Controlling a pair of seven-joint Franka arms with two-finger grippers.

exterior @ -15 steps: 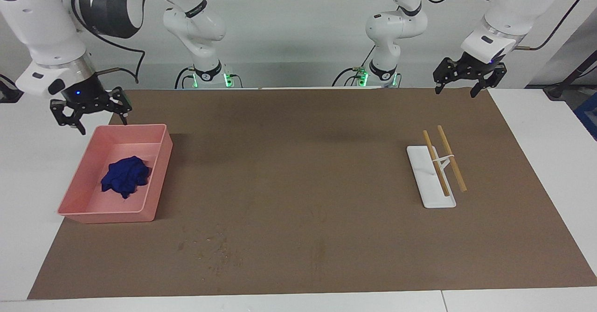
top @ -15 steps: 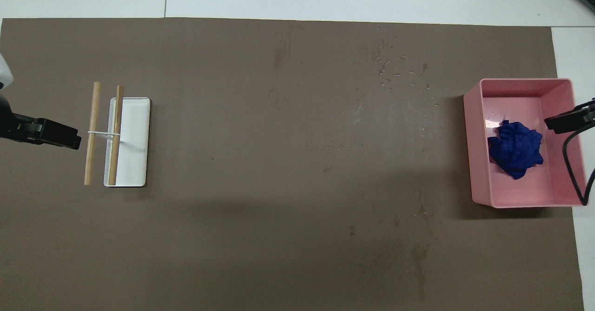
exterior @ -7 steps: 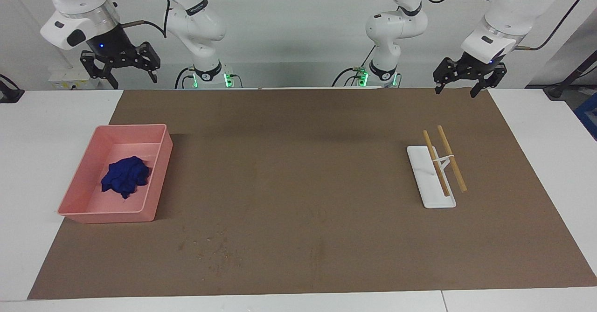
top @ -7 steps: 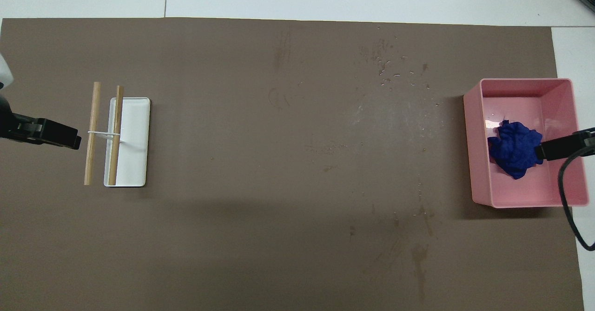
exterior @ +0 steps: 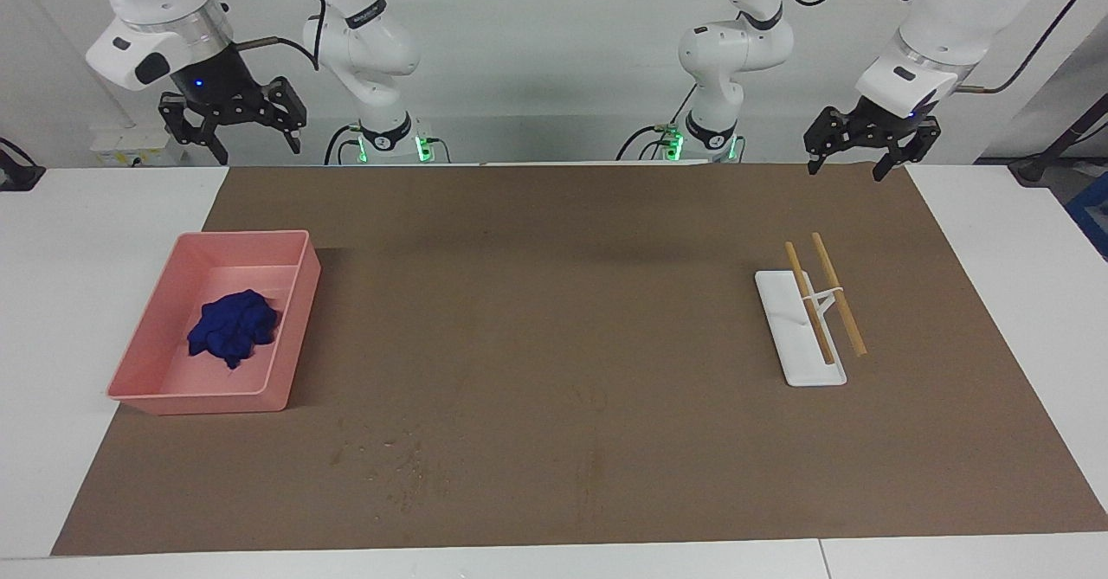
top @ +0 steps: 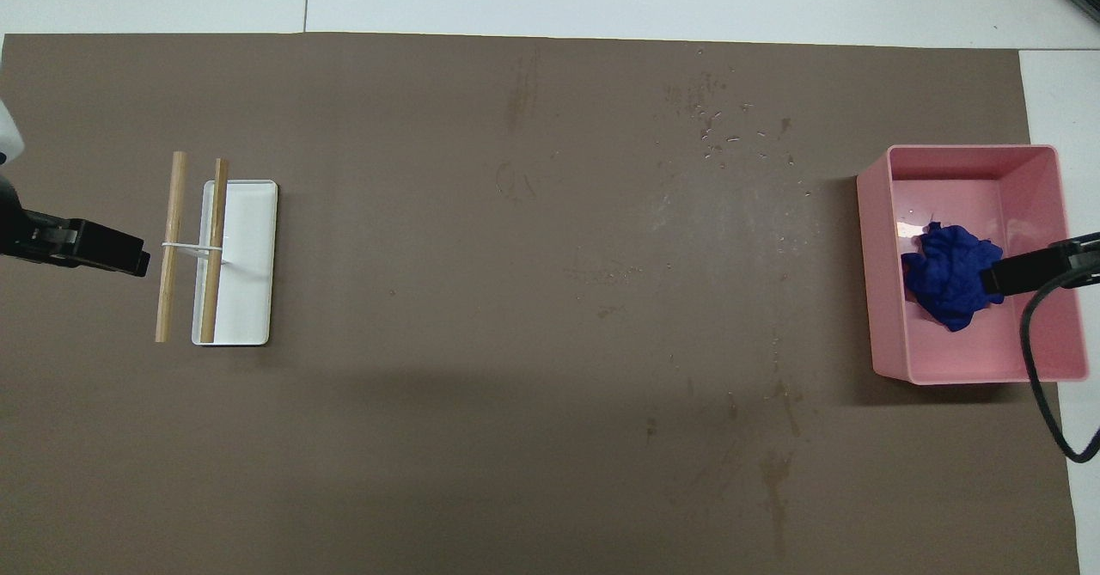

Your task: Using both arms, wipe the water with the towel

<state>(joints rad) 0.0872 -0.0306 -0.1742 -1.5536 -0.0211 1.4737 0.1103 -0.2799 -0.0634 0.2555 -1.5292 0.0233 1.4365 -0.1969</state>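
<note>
The towel (exterior: 232, 328) is a crumpled navy-blue wad lying in the pink tray (exterior: 156, 393) at the right arm's end of the table; in the overhead view the towel (top: 945, 278) lies mid-tray (top: 876, 240). Small water droplets (top: 722, 128) speckle the brown mat beside the tray, farther from the robots, and the same droplets (exterior: 389, 466) show faintly in the facing view. My right gripper (exterior: 234, 139) hangs open, high above the tray and holding nothing. Its tip (top: 1023, 271) overlaps the towel's edge from above. My left gripper (exterior: 847, 168) waits open over the mat's edge at its own end.
A white rack (exterior: 801, 337) with two wooden sticks (exterior: 838, 293) stands on the mat toward the left arm's end, and the left gripper (top: 107, 251) shows beside the rack (top: 245, 257) from above. The brown mat (exterior: 554, 319) covers most of the white table.
My right gripper has risen a little higher above the tray and shifted slightly toward the table's middle. The left arm and the towel have not moved.
</note>
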